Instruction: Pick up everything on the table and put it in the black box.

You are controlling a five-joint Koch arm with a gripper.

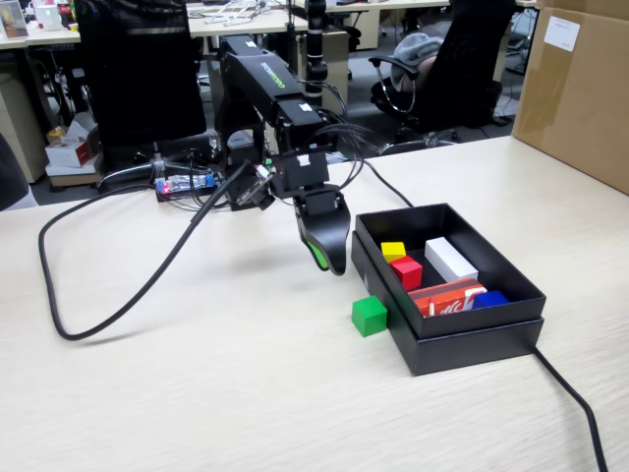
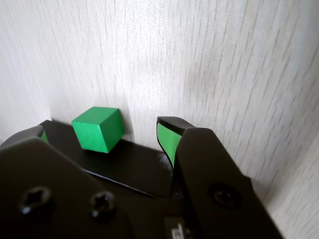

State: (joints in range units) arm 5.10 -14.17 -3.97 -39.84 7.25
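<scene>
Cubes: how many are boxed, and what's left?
Done: the yellow cube and red cube lie in the black box. In hand: nothing; the gripper hangs open and empty above the table. Left: the green cube, on the table against the box's outer wall.

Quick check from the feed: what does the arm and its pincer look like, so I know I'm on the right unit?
A black arm with green lettering on its upper link and loose black cables trailing across the table. The pincer has black curved fingers with bright green inner pads; cross-head screws show on its body in the wrist view.
</scene>
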